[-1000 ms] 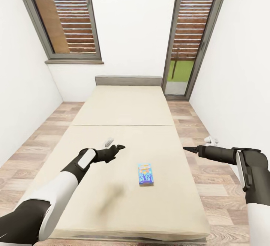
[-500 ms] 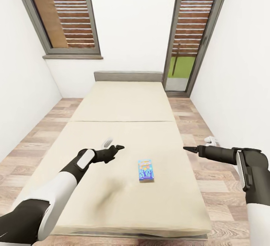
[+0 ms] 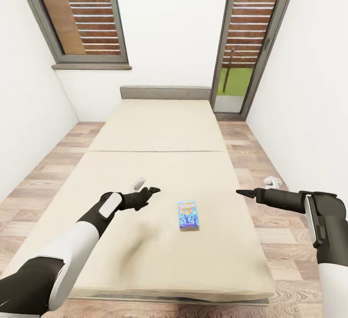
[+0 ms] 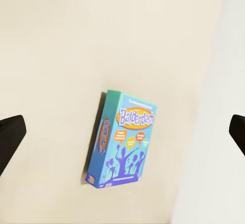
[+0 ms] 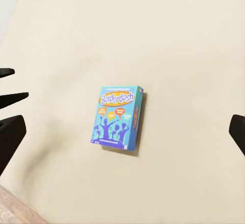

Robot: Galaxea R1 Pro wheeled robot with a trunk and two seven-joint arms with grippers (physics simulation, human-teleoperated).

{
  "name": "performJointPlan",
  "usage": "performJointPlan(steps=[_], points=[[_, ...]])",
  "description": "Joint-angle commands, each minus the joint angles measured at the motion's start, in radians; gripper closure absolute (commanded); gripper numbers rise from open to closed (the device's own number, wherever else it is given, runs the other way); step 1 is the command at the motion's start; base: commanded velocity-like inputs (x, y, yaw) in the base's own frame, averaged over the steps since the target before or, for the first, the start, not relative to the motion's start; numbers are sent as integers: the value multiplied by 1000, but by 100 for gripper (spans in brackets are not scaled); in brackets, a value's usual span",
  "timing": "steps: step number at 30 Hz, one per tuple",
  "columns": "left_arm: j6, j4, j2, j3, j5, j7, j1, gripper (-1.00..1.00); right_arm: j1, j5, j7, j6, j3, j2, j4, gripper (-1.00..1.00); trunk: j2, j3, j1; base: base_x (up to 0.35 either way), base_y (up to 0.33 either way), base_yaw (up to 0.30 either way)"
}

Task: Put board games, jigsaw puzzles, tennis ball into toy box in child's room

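Observation:
A blue cartoon-printed board game (image 3: 188, 214) lies flat on the beige mattress of the bed (image 3: 159, 129), near its foot end and a little right of centre. My left gripper (image 3: 152, 191) hovers over the mattress to the box's left, open and holding nothing. My right gripper (image 3: 241, 193) hangs at the bed's right edge, also open and holding nothing. The same box (image 4: 122, 139) shows in the left wrist view, between dark fingertips (image 4: 10, 137) spread far apart. In the right wrist view the box (image 5: 118, 115) lies ahead of equally wide-spread fingertips (image 5: 10, 137).
The grey headboard (image 3: 165, 92) stands against the white far wall, between a slatted window (image 3: 87, 18) and a tall glazed door (image 3: 246, 42). Strips of wood-plank floor (image 3: 263, 173) run along both sides of the bed, bounded by white side walls.
The whole head view has shifted, so the bed and the box sit a little higher in the picture. Both arms hold the same pose and the box lies as before.

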Motion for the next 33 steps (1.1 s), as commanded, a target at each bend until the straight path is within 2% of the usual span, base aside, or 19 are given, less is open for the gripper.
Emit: performJointPlan(steps=[1, 20, 33], points=[[1, 0, 0, -2, -1, -3, -1, -100, -1, 10, 10, 5, -1, 0, -1, -100, -8, -6, 4, 0, 0, 0], [45, -11, -2, -2, 4, 0, -25, -100, 1, 7, 11, 5, -1, 1, -1, -100, -141, -95, 77, 0, 0, 0], [57, -13, -3, -2, 4, -3, -27, -100, 5, -3, 19, 5, -7, -6, -3, -100, -232, -143, 127, 0, 0, 0]])
